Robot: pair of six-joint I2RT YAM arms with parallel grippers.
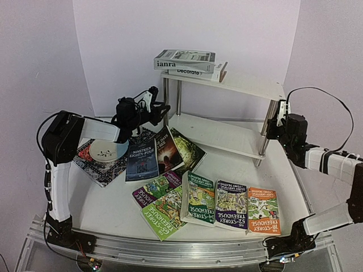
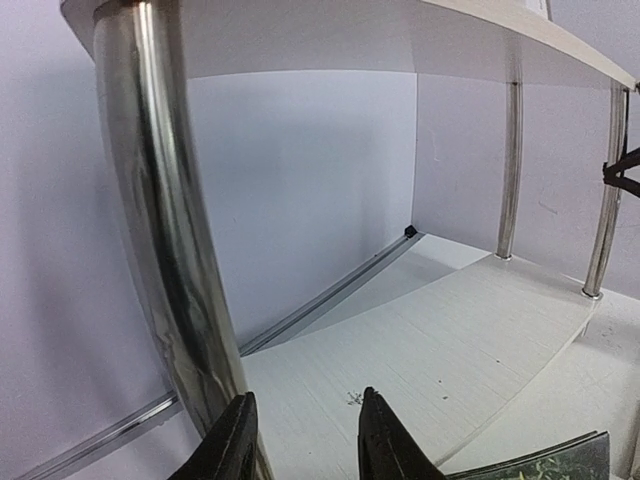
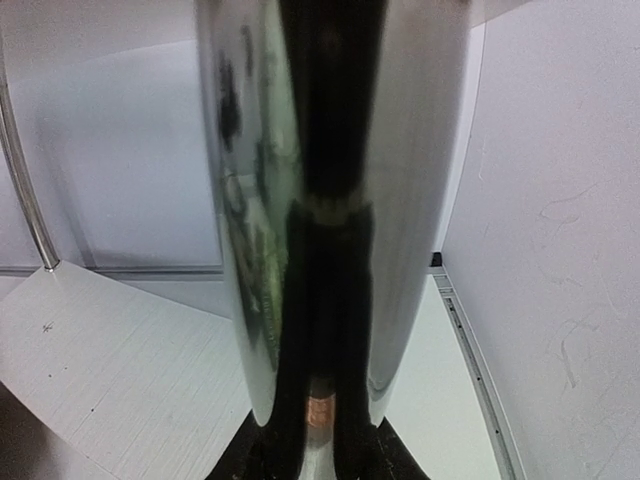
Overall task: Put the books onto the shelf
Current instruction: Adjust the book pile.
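— Your left claw point(image 2: 307, 425) stands parted, nothing between, beside the shelf's point(image 1: 227, 136) smooth chrome leg point(image 2: 160, 220).
— And the right claw point(image 3: 320, 455)?
— It straddles another round tube point(image 3: 330, 200); whether it pinches, you can't tell. Glossy flat books point(image 1: 210, 201) fan across your table point(image 1: 113, 209); two lie on the white top board point(image 1: 249, 85).

Two books point(image 1: 184, 59) atop shelf point(image 1: 249, 85); other books point(image 1: 198, 198) spread on table point(image 1: 105, 212) before it; placemat point(image 1: 97, 168) left.

The left gripper point(image 2: 305, 445) is recorded at the lower edge with its dark fingertips point(image 2: 235, 445) parted and only the white lower board of the shelf point(image 2: 450, 340) visible between them, a chrome leg point(image 2: 170, 230) being noted just beside the left fingertip and a book point(image 2: 540, 465) corner at bottom right.
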